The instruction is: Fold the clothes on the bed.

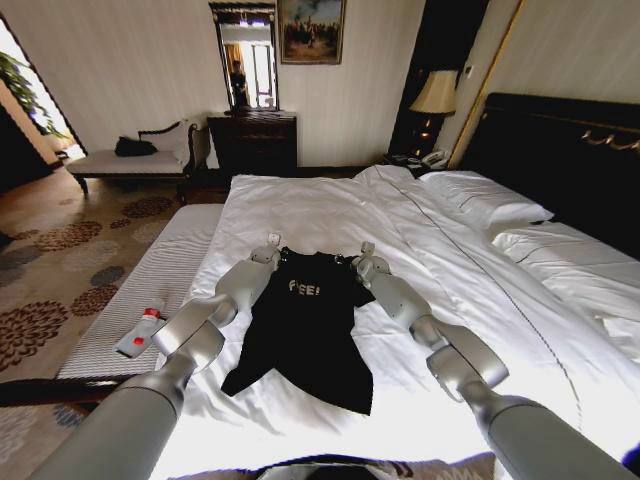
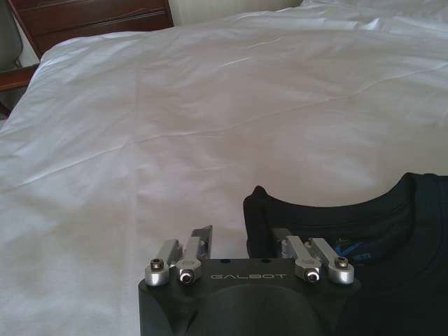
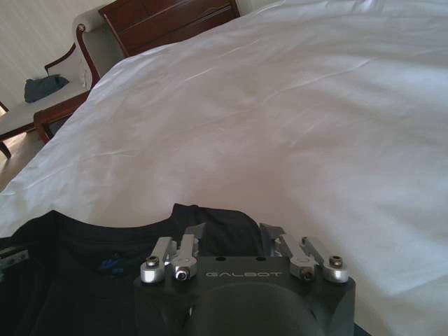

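Observation:
The black T-shirt (image 1: 305,330) with white chest lettering lies flat on the bed's white duvet (image 1: 330,210), collar towards the far end. My left gripper (image 1: 272,243) sits at the shirt's left shoulder and my right gripper (image 1: 366,252) at its right shoulder. In the left wrist view, the left gripper (image 2: 234,234) is open, and the raised shoulder edge of the shirt (image 2: 392,238) shows between its fingers. In the right wrist view, the right gripper (image 3: 232,231) is open, with the shoulder of the shirt (image 3: 84,259) lying between its fingers.
A striped bench (image 1: 150,280) runs along the bed's left side and carries a grey object with a red cap (image 1: 140,335). White pillows (image 1: 480,195) and the dark headboard (image 1: 560,150) are on the right. A chaise (image 1: 130,160) and dresser (image 1: 252,140) stand beyond.

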Robot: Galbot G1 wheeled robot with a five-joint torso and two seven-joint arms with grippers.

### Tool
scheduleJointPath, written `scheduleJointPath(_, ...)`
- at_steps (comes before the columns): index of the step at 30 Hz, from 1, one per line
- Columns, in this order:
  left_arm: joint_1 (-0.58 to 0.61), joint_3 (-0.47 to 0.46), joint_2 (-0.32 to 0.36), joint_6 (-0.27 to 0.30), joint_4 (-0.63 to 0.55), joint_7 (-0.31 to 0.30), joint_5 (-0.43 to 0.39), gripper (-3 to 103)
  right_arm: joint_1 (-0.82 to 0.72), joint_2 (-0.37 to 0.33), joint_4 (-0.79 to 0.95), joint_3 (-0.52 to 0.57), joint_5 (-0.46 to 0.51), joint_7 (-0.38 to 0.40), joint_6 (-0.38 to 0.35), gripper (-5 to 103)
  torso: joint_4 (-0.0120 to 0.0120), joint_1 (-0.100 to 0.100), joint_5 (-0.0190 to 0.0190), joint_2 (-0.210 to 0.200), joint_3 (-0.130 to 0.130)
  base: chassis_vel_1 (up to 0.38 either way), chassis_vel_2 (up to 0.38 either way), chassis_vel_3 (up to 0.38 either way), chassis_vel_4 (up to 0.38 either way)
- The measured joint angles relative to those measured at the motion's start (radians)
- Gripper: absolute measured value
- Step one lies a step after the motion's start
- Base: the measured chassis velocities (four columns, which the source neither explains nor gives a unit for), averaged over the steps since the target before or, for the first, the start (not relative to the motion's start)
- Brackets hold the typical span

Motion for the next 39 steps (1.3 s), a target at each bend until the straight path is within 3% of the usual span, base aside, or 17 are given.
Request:
scheduleJointPath(1, 0.0, 0.0, 0.0, 0.0, 0.0, 0.0, 0.0, 44, 0.0, 0.0, 0.0, 0.0, 0.0, 0.0, 0.0, 42, 0.0, 0.0, 0.0, 0.0, 0.0, 0.0, 0.0, 0.0, 0.0)
scheduleJointPath(5, 0.001, -0.016, 0.01, 0.013, -0.023, -0.02, 0.007, 66, -0.01, -0.028, 0.058, -0.002, 0.031, 0.028, -0.009, 65, 0.0003, 0.0, 0.0001, 0.0, 0.0, 0.0, 0.0, 0.0, 0.0)
scheduleJointPath(6, 0.006, -0.017, 0.023, 0.02, -0.051, -0.033, -0.006, 66, -0.016, -0.042, 0.084, -0.002, 0.046, 0.038, -0.013, 70, 0.0, 0.0, 0.0001, 0.0, 0.0, 0.0, 0.0, 0.0, 0.0)
scheduleJointPath(8, 0.008, -0.017, 0.027, 0.023, -0.061, -0.037, -0.012, 72, -0.02, -0.048, 0.097, -0.001, 0.054, 0.042, -0.016, 70, 0.0, 0.0, 0.0001, 0.0, 0.0, 0.0, 0.0, 0.0, 0.0)
scheduleJointPath(10, 0.045, 0.0, 0.097, 0.045, -0.184, -0.081, -0.081, 83, -0.056, -0.106, 0.197, 0.013, 0.114, 0.077, -0.034, 80, 0.0, 0.0, 0.0002, 0.0, 0.0, 0.0, 0.0, 0.0, 0.0)
scheduleJointPath(12, 0.057, 0.008, 0.119, 0.049, -0.217, -0.089, -0.096, 83, -0.066, -0.122, 0.218, 0.016, 0.125, 0.083, -0.037, 86, 0.0002, 0.0, 0.0, 0.0, 0.0, 0.0, 0.0, 0.0, 0.0)
scheduleJointPath(14, 0.098, 0.026, 0.198, 0.056, -0.32, -0.113, -0.13, 93, -0.111, -0.189, 0.292, 0.036, 0.163, 0.111, -0.046, 96, 0.0002, 0.0, 0.0001, 0.0, 0.0, 0.0, 0.0, 0.0, 0.0)
scheduleJointPath(16, 0.139, 0.016, 0.246, 0.065, -0.405, -0.14, -0.16, 99, -0.152, -0.238, 0.349, 0.055, 0.195, 0.133, -0.056, 99, 0.0003, 0.0, -0.0002, 0.0, 0.0, 0.0, 0.0, 0.0, 0.0)
scheduleJointPath(21, 0.216, -0.015, 0.33, 0.072, -0.597, -0.174, -0.227, 100, -0.239, -0.317, 0.456, 0.106, 0.235, 0.158, -0.069, 100, -0.0006, 0.0, 0.0002, 0.0, 0.0, 0.0, 0.0, 0.0, 0.0)
scheduleJointPath(27, 0.299, -0.037, 0.426, 0.045, -0.766, -0.174, -0.281, 100, -0.348, -0.391, 0.6, 0.178, 0.267, 0.18, -0.078, 100, -0.0001, 0.0, 0.0, 0.0, 0.0, 0.0, 0.0, 0.0, 0.0)
scheduleJointPath(30, 0.405, -0.099, 0.518, 0.011, -0.916, -0.148, -0.297, 100, -0.431, -0.441, 0.72, 0.241, 0.295, 0.207, -0.088, 100, -0.0001, 0.0, -0.0004, 0.0, 0.0, 0.0, 0.0, 0.0, 0.0)
scheduleJointPath(31, 0.405, -0.099, 0.518, 0.011, -0.916, -0.148, -0.297, 100, -0.431, -0.441, 0.72, 0.241, 0.295, 0.207, -0.088, 100, -0.0001, 0.0, -0.0004, 0.0, 0.0, 0.0, 0.0, 0.0, 0.0)
scheduleJointPath(35, 0.589, -0.223, 0.66, -0.013, -1.089, -0.109, -0.278, 100, -0.531, -0.487, 0.837, 0.308, 0.316, 0.222, -0.092, 100, 0.0005, 0.0, -0.0003, 0.0, 0.0, 0.0, 0.0, 0.0, 0.0)
scheduleJointPath(36, 0.589, -0.223, 0.66, -0.013, -1.089, -0.109, -0.278, 100, -0.531, -0.487, 0.837, 0.308, 0.316, 0.222, -0.092, 100, 0.0005, 0.0, -0.0003, 0.0, 0.0, 0.0, 0.0, 0.0, 0.0)
scheduleJointPath(39, 0.774, -0.353, 0.752, -0.022, -1.2, -0.084, -0.234, 100, -0.586, -0.51, 0.907, 0.328, 0.325, 0.224, -0.092, 100, -0.0001, 0.0, -0.0007, 0.0, 0.0, 0.0, 0.0, 0.0, 0.0)
